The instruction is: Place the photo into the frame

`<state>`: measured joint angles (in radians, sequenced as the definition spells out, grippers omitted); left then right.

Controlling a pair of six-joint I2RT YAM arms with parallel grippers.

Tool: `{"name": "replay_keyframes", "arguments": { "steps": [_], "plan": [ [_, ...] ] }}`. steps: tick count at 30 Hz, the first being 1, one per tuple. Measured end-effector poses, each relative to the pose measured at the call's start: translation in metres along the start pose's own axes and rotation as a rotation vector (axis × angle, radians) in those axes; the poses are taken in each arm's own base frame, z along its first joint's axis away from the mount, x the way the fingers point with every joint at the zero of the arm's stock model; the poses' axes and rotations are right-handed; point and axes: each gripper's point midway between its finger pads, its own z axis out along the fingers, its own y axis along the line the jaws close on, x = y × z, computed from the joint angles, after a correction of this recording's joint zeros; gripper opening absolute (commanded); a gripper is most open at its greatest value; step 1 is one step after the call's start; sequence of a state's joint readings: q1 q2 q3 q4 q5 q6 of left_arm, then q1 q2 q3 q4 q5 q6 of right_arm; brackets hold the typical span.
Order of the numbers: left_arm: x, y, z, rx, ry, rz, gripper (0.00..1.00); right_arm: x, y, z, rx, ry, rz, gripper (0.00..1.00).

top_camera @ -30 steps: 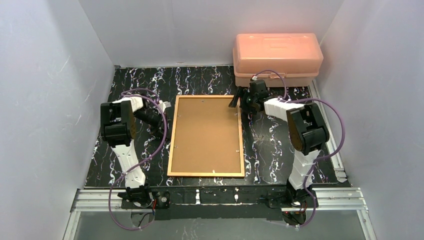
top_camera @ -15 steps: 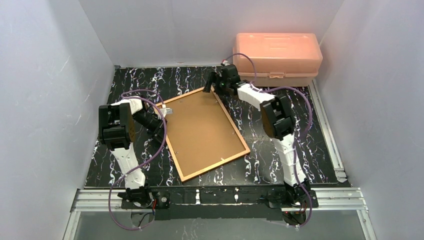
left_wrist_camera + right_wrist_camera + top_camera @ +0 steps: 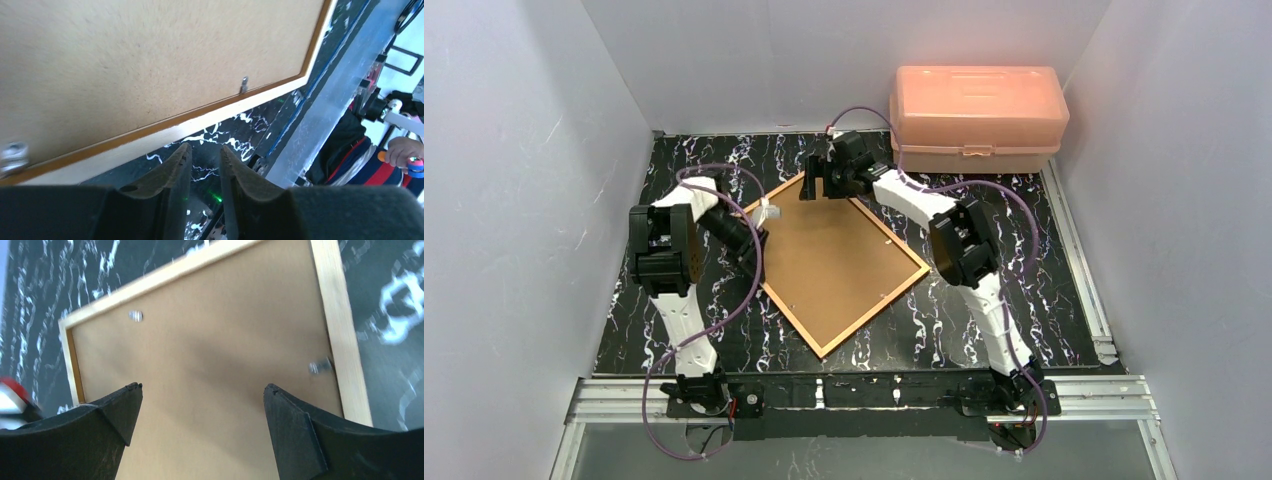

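Note:
The frame (image 3: 875,311) lies back-up on the black marbled table, turned like a diamond, with a plain brown backing board (image 3: 839,265) filling it. The photo is hidden. My right gripper (image 3: 817,183) hangs open at the frame's far corner; in the right wrist view its wide-spread jaws (image 3: 202,387) stand over the board (image 3: 210,355) with nothing between them. My left gripper (image 3: 752,258) is at the frame's left side. In the left wrist view its fingers (image 3: 206,150) stand slightly apart, just off the pale outer rail (image 3: 165,135), with only table showing in the gap.
A pink plastic box (image 3: 979,105) stands at the back right, close behind the right arm. Small metal tabs (image 3: 244,84) (image 3: 135,316) sit along the frame's inner edge. Grey walls close in three sides, and an aluminium rail (image 3: 864,390) runs along the near edge.
The frame has swung anticlockwise from square to a diamond. The right gripper moved left along the back with the frame's far corner. The left gripper's jaws parted a little.

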<state>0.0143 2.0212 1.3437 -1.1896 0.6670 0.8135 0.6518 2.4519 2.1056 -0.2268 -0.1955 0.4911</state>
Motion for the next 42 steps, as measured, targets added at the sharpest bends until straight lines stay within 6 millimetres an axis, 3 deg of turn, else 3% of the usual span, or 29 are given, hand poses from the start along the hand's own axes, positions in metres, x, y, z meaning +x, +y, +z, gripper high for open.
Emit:
{"name": "replay_keyframes", "arguments": {
  "steps": [3, 8, 11, 15, 19, 21, 25, 30, 34, 38, 42],
  "plan": [
    [-0.029, -0.01, -0.031, -0.009, -0.069, 0.035, 0.31, 0.004, 0.004, -0.035, 0.049, 0.009, -0.034, 0.99],
    [-0.086, -0.007, -0.102, -0.138, -0.251, 0.088, 0.3, -0.011, 0.018, -0.123, 0.082, -0.075, -0.054, 0.99],
    [-0.112, 0.02, -0.14, -0.253, -0.364, 0.048, 0.28, 0.001, 0.022, -0.176, 0.07, -0.111, -0.031, 0.99],
    [-0.133, 0.083, -0.16, -0.382, -0.44, -0.05, 0.27, 0.057, 0.011, -0.215, 0.073, -0.05, 0.036, 0.99],
    [-0.144, 0.147, -0.151, -0.458, -0.443, -0.154, 0.27, 0.131, -0.012, -0.227, 0.1, 0.085, 0.136, 0.99],
    [-0.147, 0.168, -0.142, -0.472, -0.44, -0.189, 0.26, 0.159, -0.021, -0.231, 0.11, 0.144, 0.19, 0.99],
    [-0.15, 0.184, -0.126, -0.442, -0.444, -0.248, 0.24, 0.194, -0.031, -0.24, 0.112, 0.216, 0.278, 0.99],
    [-0.153, 0.182, -0.124, -0.416, -0.462, -0.259, 0.15, 0.202, -0.034, -0.243, 0.08, 0.241, 0.336, 0.99],
    [-0.147, 0.174, -0.111, -0.348, -0.456, -0.265, 0.12, 0.2, -0.041, -0.241, 0.079, 0.243, 0.368, 0.99],
    [-0.132, 0.161, -0.101, -0.298, -0.435, -0.253, 0.1, 0.194, -0.054, -0.24, 0.086, 0.229, 0.397, 0.99],
    [-0.104, 0.142, -0.086, -0.248, -0.378, -0.262, 0.1, 0.185, -0.074, -0.243, 0.113, 0.206, 0.414, 0.99]
  ]
}}
